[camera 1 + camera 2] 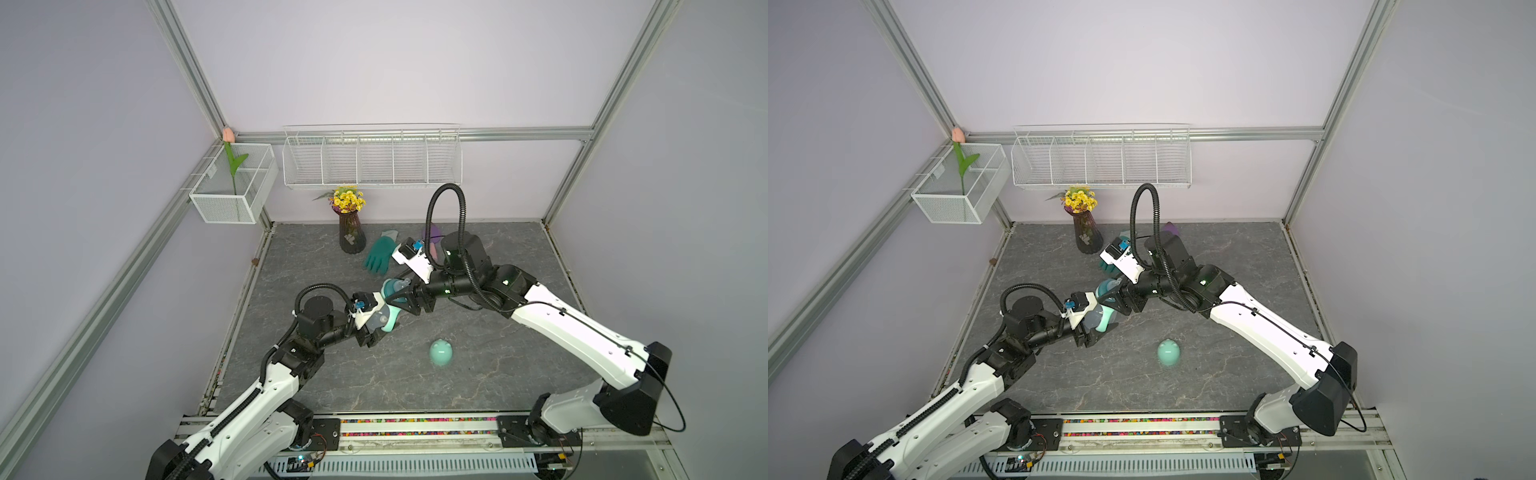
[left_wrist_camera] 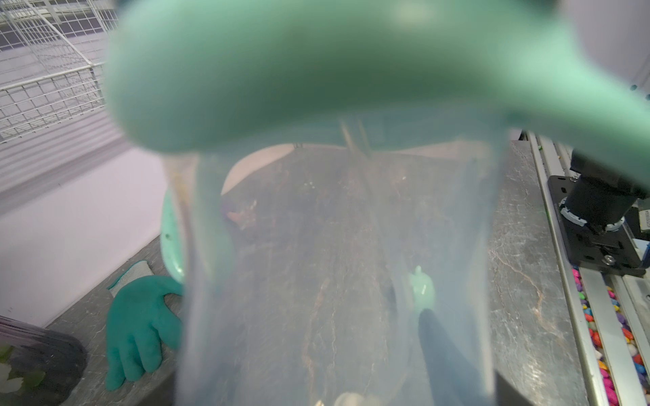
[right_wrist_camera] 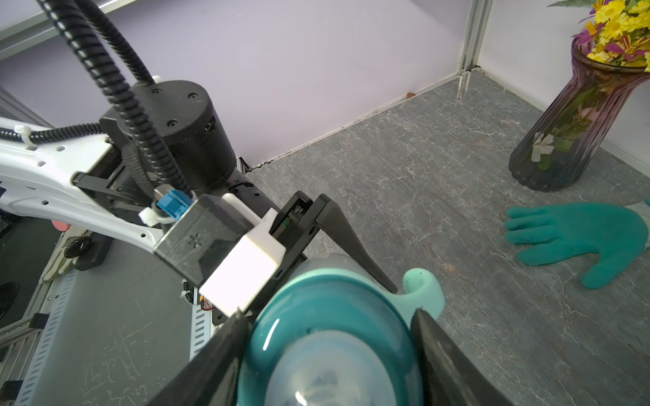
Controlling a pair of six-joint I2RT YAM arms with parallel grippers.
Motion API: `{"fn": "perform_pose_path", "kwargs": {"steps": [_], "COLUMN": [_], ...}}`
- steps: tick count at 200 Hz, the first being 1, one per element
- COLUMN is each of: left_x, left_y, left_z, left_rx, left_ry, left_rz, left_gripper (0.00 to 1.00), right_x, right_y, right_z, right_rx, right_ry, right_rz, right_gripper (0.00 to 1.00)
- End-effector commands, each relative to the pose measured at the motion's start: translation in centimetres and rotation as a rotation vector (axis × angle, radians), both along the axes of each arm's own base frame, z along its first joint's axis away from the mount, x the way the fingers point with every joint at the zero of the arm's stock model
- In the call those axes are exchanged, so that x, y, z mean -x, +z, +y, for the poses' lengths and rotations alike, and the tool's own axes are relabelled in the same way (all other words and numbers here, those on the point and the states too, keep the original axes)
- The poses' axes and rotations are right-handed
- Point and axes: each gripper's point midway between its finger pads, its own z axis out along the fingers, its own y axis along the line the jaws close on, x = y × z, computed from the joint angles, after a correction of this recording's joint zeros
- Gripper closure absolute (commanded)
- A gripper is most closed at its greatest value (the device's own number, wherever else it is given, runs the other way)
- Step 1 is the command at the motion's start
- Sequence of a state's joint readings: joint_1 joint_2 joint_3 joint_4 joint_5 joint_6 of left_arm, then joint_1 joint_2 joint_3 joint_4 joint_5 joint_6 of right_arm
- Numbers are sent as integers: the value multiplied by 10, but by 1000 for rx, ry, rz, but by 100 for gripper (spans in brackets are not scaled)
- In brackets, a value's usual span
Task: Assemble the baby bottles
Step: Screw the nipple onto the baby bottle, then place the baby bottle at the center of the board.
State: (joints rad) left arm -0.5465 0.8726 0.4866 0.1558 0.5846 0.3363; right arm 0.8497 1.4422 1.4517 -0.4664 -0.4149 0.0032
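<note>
Nearest us, low and right of centre in both top views, the mint eared dome cap (image 1: 441, 352) stood alone on the grey desk (image 1: 519, 365), well apart from both arms. Above it, at mid-frame, we saw the left gripper (image 1: 379, 327) clamped on the clear frosted body (image 1: 379, 319) of the bottle, which it held off the desk and tilted toward the upper right. The mint two-handled ring (image 1: 390, 324) sat on that body, one handle curling out beside the gripper. Just beyond, the right gripper (image 1: 398, 296) came in from the right. In the right wrist view its two black fingers (image 3: 225, 351) pressed against the teal nipple collar (image 3: 288, 327) from either side, pinching it on top of the ring. The left wrist view was largely filled by the blurred body and ring. Farther up the frame, the teal rubber glove (image 1: 379, 254) lay flat on the desk beside a dark vase (image 1: 351, 235) of yellow flowers. On the back wall above them hung a white wire rack (image 1: 372, 166).
</note>
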Motion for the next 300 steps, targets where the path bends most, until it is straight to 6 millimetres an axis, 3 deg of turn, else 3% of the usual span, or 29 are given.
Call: {"fn": "perform_pose_path", "kwargs": {"steps": [1,20,21,24,26,66,113,151,191,300], "left_x": [-2,-9,-10,-11,-12,-38,-61,-69,-73,-72], "left_y": [23,13,12,11,10,1,6,11,11,6], "left_z": [-5,-4,-4,-3,-3,17,42,59,68,66], "left_rx": [47,30,29,25,24,9,35,45,38,18], "left_ry": [-13,20,23,28,34,237,447,557,610,595], "left_rz": [-33,-11,-11,-11,-12,10,20,3,-4,0], "left_gripper": [47,31,28,6,0,1,1,1,1,1], "right_x": [-10,-25,-26,-28,-30,-71,-111,-128,-134,-135], "right_y": [3,4,5,4,4,-14,-77,-121,-153,-179], "right_z": [-13,-24,-25,-27,-28,-62,-74,-76,-74,-73], "right_rx": [6,20,21,25,28,142,307,416,479,502], "right_ry": [-64,-132,-136,-149,-157,-360,-459,-484,-485,-492], "right_rz": [-29,-44,-45,-48,-49,-118,-129,-130,-107,-62], "right_gripper": [63,66,66,67,67,73,73,74,71,60]}}
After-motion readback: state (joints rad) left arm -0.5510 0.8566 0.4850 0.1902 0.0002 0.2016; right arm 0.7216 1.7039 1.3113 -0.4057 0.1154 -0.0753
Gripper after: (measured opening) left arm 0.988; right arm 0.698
